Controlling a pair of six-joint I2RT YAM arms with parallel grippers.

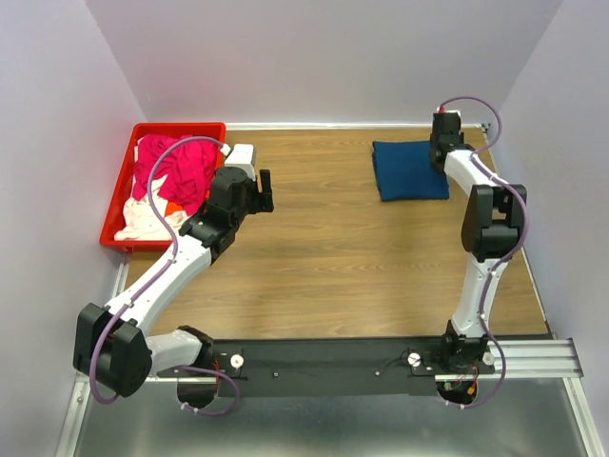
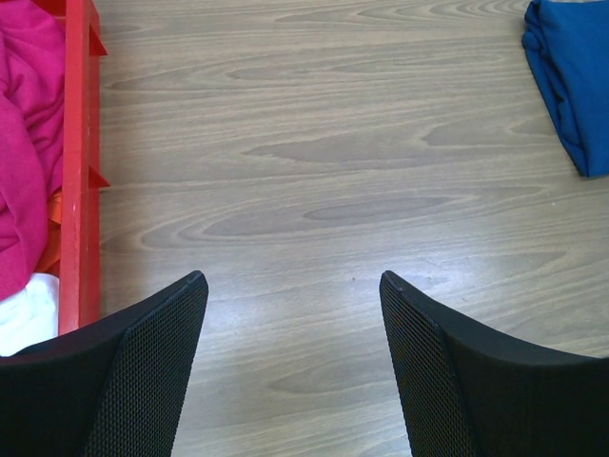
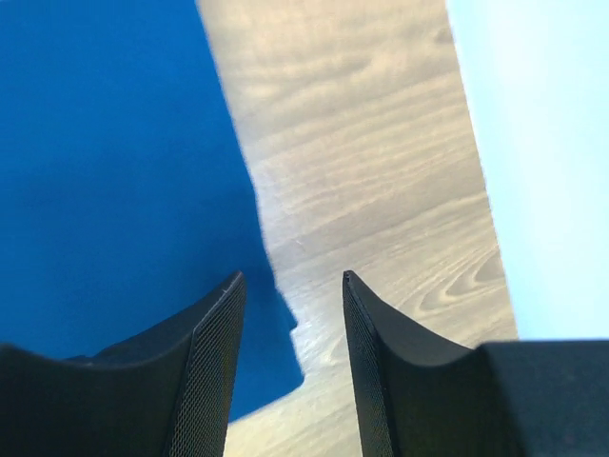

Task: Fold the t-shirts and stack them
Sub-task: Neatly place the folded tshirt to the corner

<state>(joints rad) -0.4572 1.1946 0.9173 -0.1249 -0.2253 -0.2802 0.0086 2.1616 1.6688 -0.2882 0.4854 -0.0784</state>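
Top external view: one shirt folded far right, the others heaped in the crate

The navy t-shirt (image 1: pixel 409 171) lies folded into a flat rectangle on the far right of the table (image 1: pixel 324 248), close to the back edge. Its near and left edges look straight, and a strip of bare wood separates its right edge from the side wall (image 3: pixel 542 143). My right pincer (image 3: pixel 292 276) hangs over that right edge with its jaws apart and nothing between them. One finger is above the cloth, the other above wood.

The magenta t-shirt (image 1: pixel 181 171) is crumpled on top of the heap in the red crate (image 1: pixel 181 126) at the far left corner. A white t-shirt (image 1: pixel 143 221) lies under it at the near end. My left wrist view shows a sliver of orange cloth (image 2: pixel 51 214) against the crate's inner wall.

My left pincer (image 2: pixel 293 281) sits just right of the crate, jaws spread wide over bare wood and touching nothing. Between the crate and the navy shirt the tabletop is open wood, and it runs on to the near edge.
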